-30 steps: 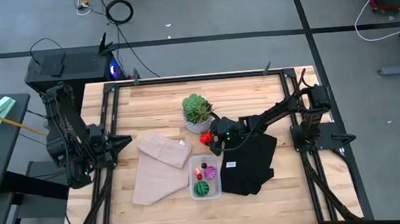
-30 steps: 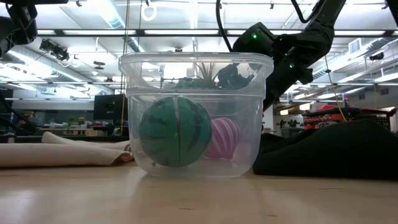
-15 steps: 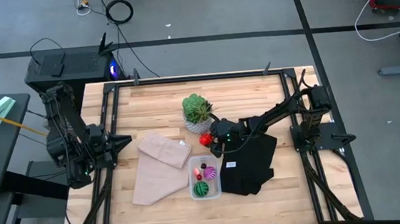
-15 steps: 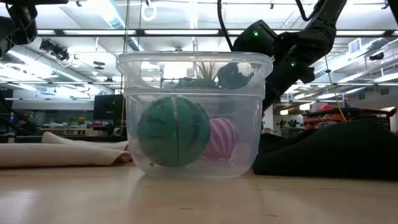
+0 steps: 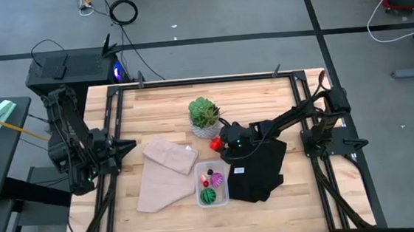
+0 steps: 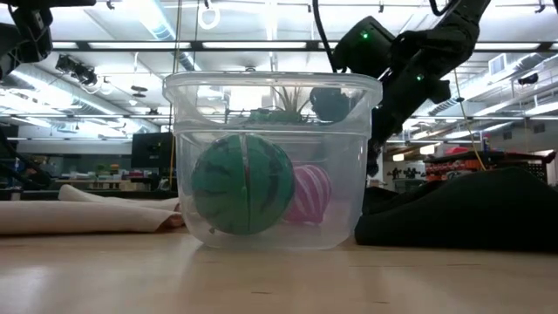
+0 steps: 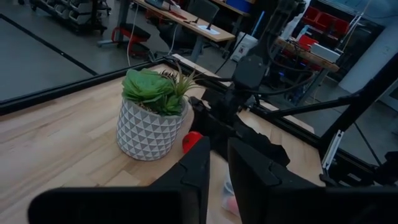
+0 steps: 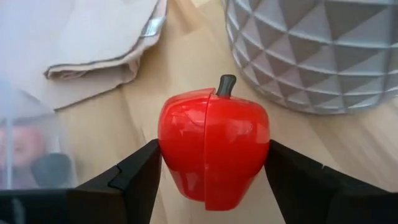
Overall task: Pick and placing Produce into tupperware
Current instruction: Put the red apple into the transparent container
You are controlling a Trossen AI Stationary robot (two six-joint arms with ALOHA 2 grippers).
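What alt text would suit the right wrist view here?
A red toy apple with a dark stem sits gripped between the right gripper's two dark fingers, above the wooden table. A white faceted pot and a tan cloth lie beyond.

Both arms matte black w/ chunky jointed links. Right arm (image 5: 288, 117) has a green LED glowing at the wrist, plus black cable looped along the links. Left arm (image 5: 72, 145) same dark build on a black frame. Right fingers (image 8: 140, 177) flat, angular, black; left fingers (image 7: 196, 171) broad, dark.
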